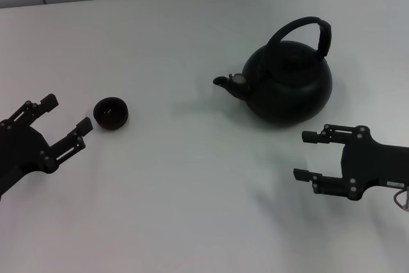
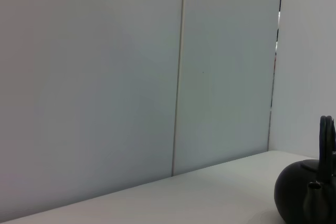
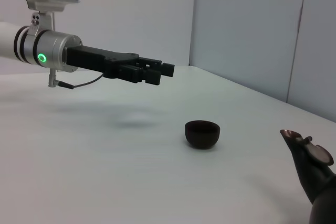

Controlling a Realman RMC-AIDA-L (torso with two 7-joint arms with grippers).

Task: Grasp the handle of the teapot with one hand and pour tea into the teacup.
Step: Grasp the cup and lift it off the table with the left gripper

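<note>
The squat black teapot [image 1: 291, 84] stands upright on the white table at the right, its spout [image 1: 225, 83] pointing left. Its arched black handle [image 1: 307, 30] loops over the top. The small black teacup [image 1: 110, 112] stands at the left, well apart from the pot. My right gripper [image 1: 307, 156] is open and empty, hovering in front of the teapot and not touching it. My left gripper [image 1: 66, 112] is open and empty just left of the teacup. The left wrist view shows the teapot's edge [image 2: 307, 192]. The right wrist view shows the teacup [image 3: 202, 133], the spout [image 3: 302, 148] and the left gripper [image 3: 160, 73].
The white table [image 1: 192, 183] spreads wide around both objects. Grey wall panels [image 2: 131, 77] rise behind its far edge. Nothing else stands on the table.
</note>
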